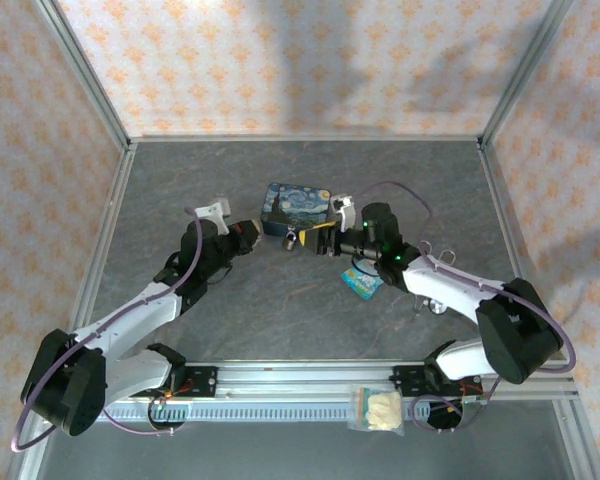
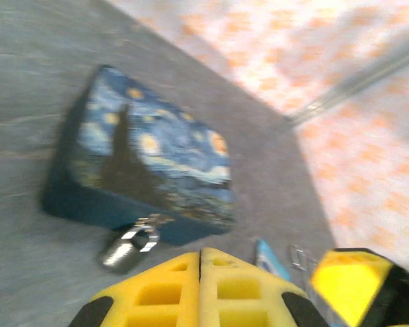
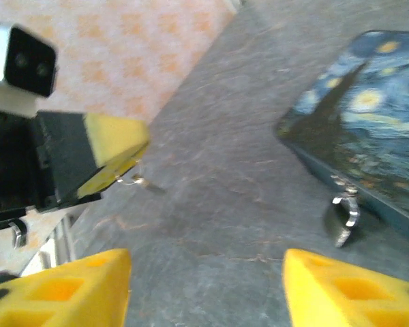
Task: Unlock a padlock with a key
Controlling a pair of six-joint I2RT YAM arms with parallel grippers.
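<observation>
padlock (image 1: 293,240) sits on the table (image 1: 180,190) against the tin's (image 1: 295,210) near wall, on the side facing the arms. In the left wrist view the padlock (image 2: 126,246) has its shackle up at the tin (image 2: 150,157) wall and its body angled down and away, resting on the table. The right wrist view has the padlock (image 3: 344,216) the same way, shackle end touching a small metal fitting low on the tin (image 3: 368,129). Can't tell if the shackle is threaded through it, or if it's latched.

key (image 3: 142,180): a thin metal piece with a small ring, hanging from the tip of the left claw (image 3: 133,153), well apart from the tin, out over bare table to its left in that view. Blurred, no bit detail.

left claw (image 1: 261,234): just left of the tin's near-left corner, pointing at it. In its own camera the left claw (image 2: 200,262) has the yellow pads pressed flat together with no gap, clamped on the key.

right claw (image 1: 322,240): just beside the tin's near-right corner, padlock between it and the left claw. In its own view the right claw (image 3: 208,293) has its fingers standing wide apart with nothing between them, just table. Padlock is ahead of the right-hand finger, not touching.

Other: blue card (image 1: 362,283) flat on the table nearer than the tin, beside the right arm. Clear bag (image 1: 376,408) of pale stuff on the rail at the near edge, well apart from the tin.
</observation>
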